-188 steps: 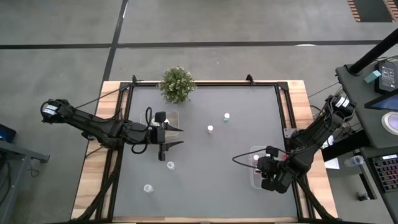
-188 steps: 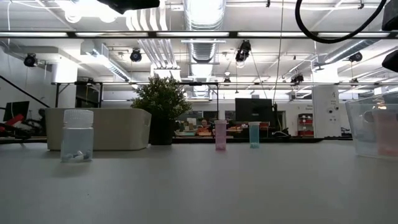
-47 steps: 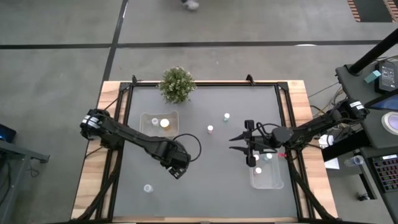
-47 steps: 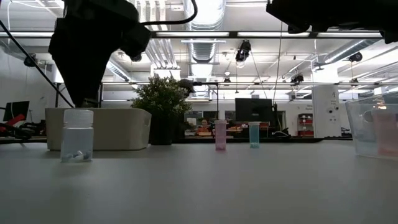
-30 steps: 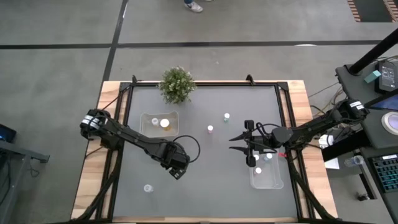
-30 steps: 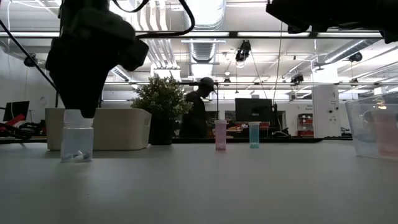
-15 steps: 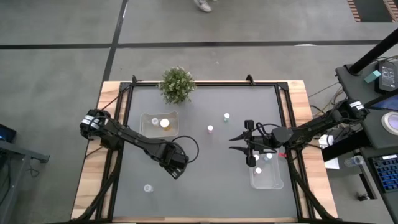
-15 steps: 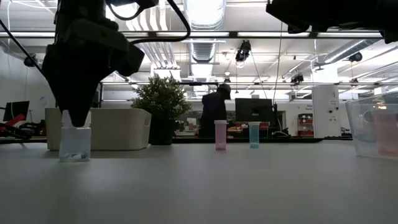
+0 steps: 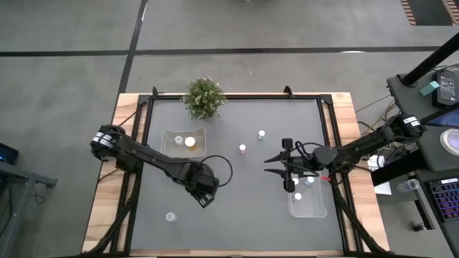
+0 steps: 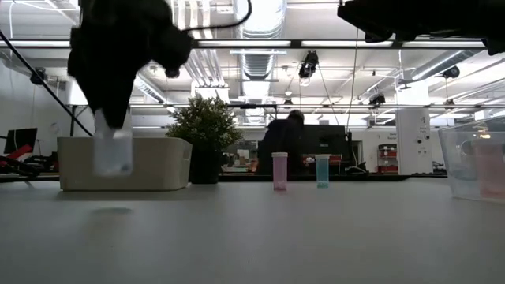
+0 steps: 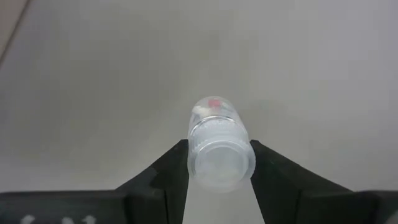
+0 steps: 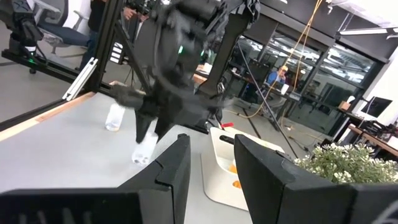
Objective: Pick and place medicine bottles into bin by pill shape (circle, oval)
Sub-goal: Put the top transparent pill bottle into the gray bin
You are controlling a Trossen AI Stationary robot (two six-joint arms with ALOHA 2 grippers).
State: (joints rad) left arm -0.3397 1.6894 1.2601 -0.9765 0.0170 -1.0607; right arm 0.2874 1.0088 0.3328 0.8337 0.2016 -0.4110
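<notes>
Clear little bottle (image 11: 215, 146) tight in my left claw (image 11: 217, 163), up off the desk (image 9: 237, 222); right claw (image 12: 208, 168) empty, fingers apart.

We list one clear white-capped bottle (image 11: 214, 146) held off the tabletop (image 9: 237, 215); pink bottle (image 10: 279, 171) and teal bottle (image 10: 322, 170) upright mid-table.

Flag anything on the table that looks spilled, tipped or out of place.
Nothing stands out. The two bottles mid-table stand upright, and the one off the table is simply gripped in the left hand, lifted clear. No spills or tipped bottles show.
</notes>
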